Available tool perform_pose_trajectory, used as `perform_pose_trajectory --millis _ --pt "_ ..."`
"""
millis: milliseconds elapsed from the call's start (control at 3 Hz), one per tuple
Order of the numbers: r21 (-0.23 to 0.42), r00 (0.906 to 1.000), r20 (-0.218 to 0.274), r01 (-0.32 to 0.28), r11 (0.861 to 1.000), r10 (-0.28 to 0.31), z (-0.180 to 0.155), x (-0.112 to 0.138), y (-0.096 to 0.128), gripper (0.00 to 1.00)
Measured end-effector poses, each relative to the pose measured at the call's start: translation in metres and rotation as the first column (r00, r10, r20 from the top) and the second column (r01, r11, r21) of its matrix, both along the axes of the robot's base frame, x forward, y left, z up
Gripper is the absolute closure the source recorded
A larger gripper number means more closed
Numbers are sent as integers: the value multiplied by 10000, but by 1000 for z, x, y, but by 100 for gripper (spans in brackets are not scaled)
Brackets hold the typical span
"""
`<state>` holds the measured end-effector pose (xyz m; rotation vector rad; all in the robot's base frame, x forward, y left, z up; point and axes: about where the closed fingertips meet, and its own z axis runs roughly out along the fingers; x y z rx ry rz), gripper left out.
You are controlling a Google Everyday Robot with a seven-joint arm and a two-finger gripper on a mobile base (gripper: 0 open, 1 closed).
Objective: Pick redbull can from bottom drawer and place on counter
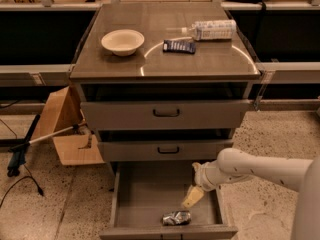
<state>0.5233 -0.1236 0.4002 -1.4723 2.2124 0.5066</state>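
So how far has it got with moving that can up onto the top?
Done: the bottom drawer is pulled open. In hand: the tool hangs over it, just behind the redbull can, not holding it. Left: grasp the can, lift it and set it on the counter.

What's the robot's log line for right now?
dented silver redbull can: lying at front of open grey metal bottom drawer | gripper: over drawer, close behind can | grey-brown counter: no can yet

Glossy counter (210, 59); matt grey metal bottom drawer (145, 194); dented, shiny metal can (176, 217); smooth cream gripper (193, 196) over the drawer, near the can; clear plastic bottle (212, 29); matt bowl (122, 40); rough speckled floor (280, 134).
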Motion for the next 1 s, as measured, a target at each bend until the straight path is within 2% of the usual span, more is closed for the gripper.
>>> perform_pose_trajectory --millis 1000 --pt "127 9989 -433 174 9998 -169 -71 3 0 0"
